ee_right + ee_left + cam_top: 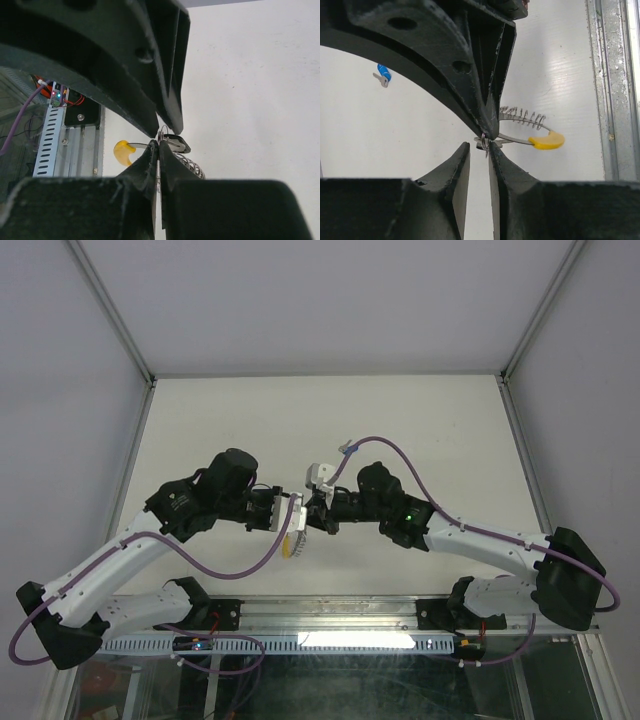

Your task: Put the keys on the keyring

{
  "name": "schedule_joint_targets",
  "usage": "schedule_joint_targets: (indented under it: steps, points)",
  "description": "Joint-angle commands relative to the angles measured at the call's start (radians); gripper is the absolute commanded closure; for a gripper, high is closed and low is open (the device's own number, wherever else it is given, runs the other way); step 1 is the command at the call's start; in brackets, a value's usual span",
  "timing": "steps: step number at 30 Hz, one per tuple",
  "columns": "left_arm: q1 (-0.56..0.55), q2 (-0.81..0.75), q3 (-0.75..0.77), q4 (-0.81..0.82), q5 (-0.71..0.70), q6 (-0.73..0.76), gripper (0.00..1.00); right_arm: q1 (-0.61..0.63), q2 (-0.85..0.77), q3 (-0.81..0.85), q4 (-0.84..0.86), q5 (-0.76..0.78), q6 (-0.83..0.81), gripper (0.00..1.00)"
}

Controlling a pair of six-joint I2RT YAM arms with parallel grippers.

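Left pincer [479, 149]: fingers a little apart, with a slim strip of desk [395, 135] showing between them all the way down. Nothing visibly clamped across the gap.
Right pincer [159, 146]: fingers pressed together, no gap. Something thin sits at its tips. Can't tell if it nips the ring's band or the small wire loop [484, 142] there.
The two pincers meet tip to tip, mid-width of the desk, toward the near edge.

Counts: 2 pincers, 1 keyring, 1 blue key for sure. Also 1 small dark-looking key [178, 144] just beside the right pincer's tips, too small to be sure of its shape.

Keyring [522, 118]:
- Sits at the joined tips and looks clear of the desk.
- One end of its band runs into the meeting point.
- In the left wrist view its long axis runs sideways, from the tips out toward the metal rail [615, 100] at the desk's near edge.
- The yellow segment [547, 141] is the end farthest from the tips and points at that rail.
- The coiled part is on the upper arc, the plain flat band on the lower arc.
- The top view agrees: the ring is just nearer than the tips, yellow end toward the arm bases.

Blue key [382, 73]:
- Lies flat on the desk, alone, well apart from the pincers and the ring.
- Long axis is tilted: blue head up-right, silver blade down-left in the left wrist view.
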Motion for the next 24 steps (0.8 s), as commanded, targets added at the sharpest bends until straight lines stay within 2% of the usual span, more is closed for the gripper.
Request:
schedule_joint_targets:
  steps: [1,4,7,15,24]
  points:
    - [-0.013,-0.059,0.020,0.058,0.033,-0.029,0.74,-0.001,-0.046,0.020,0.020,-0.034,-0.058,1.00]
    - [-0.012,-0.119,-0.016,0.112,0.063,-0.061,0.67,-0.002,-0.088,0.006,0.008,-0.032,-0.099,1.00]
    - [-0.012,-0.181,-0.058,0.176,0.103,-0.086,0.65,-0.001,-0.144,-0.008,-0.001,-0.031,-0.139,1.00]
    - [-0.012,-0.308,-0.218,0.405,0.184,-0.189,0.68,-0.001,-0.241,-0.049,0.037,-0.051,-0.166,1.00]
    - [-0.012,-0.280,-0.222,0.441,0.199,-0.187,0.73,-0.001,-0.272,-0.055,0.042,-0.101,-0.159,1.00]
